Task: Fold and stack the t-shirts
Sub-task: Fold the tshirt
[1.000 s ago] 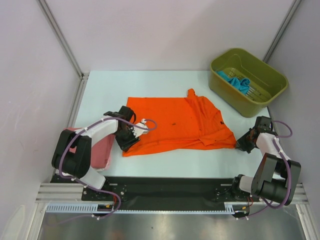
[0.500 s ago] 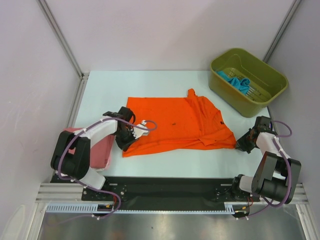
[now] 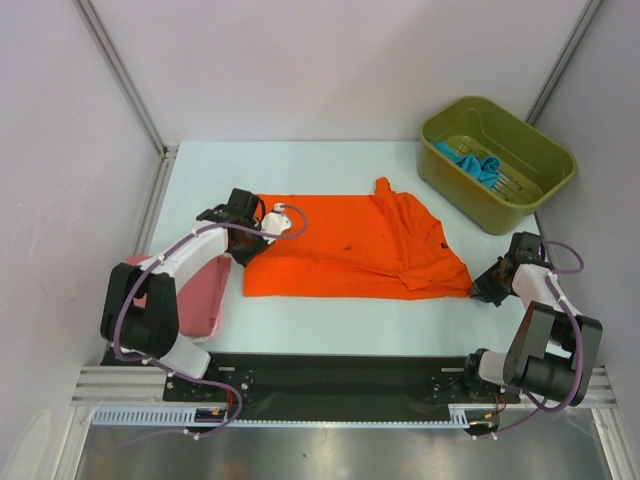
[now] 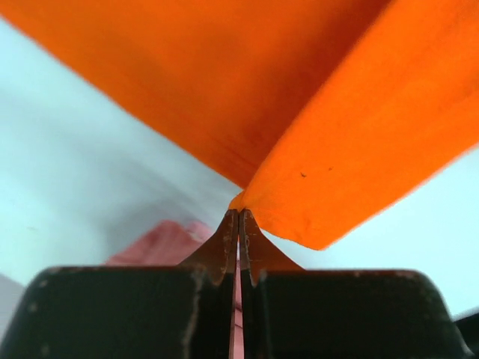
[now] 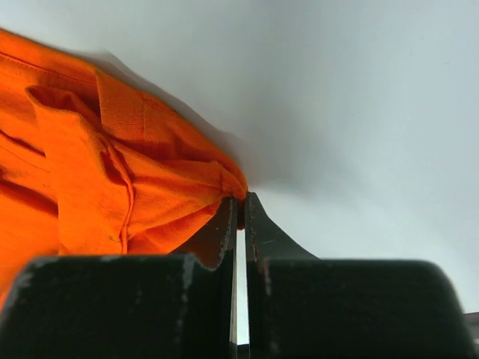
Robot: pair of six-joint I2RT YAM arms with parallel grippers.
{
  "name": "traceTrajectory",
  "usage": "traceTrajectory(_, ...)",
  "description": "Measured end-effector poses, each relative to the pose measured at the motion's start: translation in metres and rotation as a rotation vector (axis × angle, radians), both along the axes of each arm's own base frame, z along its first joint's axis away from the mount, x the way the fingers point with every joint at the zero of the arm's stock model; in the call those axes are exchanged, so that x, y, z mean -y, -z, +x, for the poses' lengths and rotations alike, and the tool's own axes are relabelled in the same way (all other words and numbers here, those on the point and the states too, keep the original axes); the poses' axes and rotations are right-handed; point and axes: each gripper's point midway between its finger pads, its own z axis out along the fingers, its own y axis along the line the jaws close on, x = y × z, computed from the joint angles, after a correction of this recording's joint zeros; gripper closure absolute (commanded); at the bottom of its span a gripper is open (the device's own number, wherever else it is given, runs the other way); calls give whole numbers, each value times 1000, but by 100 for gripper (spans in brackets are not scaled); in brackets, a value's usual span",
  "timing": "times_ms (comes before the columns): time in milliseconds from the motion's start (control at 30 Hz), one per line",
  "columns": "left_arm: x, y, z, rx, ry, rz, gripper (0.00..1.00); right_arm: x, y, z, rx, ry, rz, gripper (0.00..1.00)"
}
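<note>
orange t-shirt (image 3: 350, 250): desk centre, fold unfinished | left hand (image 4: 239, 217): pinching its left edge | right hand (image 5: 238, 202): pinching its right corner | pink t-shirt (image 3: 205, 295): near-left corner, apparently folded | teal t-shirt (image 3: 470, 163): far-right bin (image 3: 465, 195), pending

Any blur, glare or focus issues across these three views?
Top external: sharp, evenly lit, no glare on the orange t-shirt. Left wrist: the shirt is smeared and soft at its edges, while the left gripper is crisp. Right wrist: cloth near the right gripper is sharp, its far edge blurred, a soft shadow beside it.
</note>
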Motion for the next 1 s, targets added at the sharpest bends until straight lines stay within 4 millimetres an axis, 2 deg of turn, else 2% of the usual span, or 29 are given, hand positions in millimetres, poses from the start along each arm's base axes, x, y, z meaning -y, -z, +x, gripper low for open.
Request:
traceTrajectory(100,-5,-2,27,60,-38,23,100,0,0,0,0,0,0,100)
traceTrajectory(200,-7,3,45,84,-56,47,100,0,2,1,-3,0,1,100)
traceTrajectory(367,-7,17,56,70,-62,70,100,0,2,1,-1,0,2,100)
traceTrajectory(400,-7,20,57,66,-63,73,100,0,2,1,-1,-1,1,89)
traceTrajectory(500,-8,28,57,46,-63,84,100,0,2,1,-4,-3,1,68)
traceTrajectory(633,-9,31,55,31,-62,89,100,6,-10,4,1,-11,-30,62)
traceTrajectory(667,-9,31,55,32,-63,89,96,9,-18,9,23,-13,-46,62)
traceTrajectory(700,-9,31,54,31,-63,91,86,13,-28,14,51,-11,-63,60)
traceTrajectory(733,-10,31,54,31,-63,93,65,16,-39,23,89,-12,-81,59)
traceTrajectory(833,-14,30,55,39,-93,114,45,24,-64,43,168,-17,-116,56)
traceTrajectory(933,-16,20,59,72,-127,112,39,23,-64,48,161,-27,-114,55)
traceTrajectory(1000,-16,0,61,129,-135,95,40,19,-54,42,123,-28,-95,55)
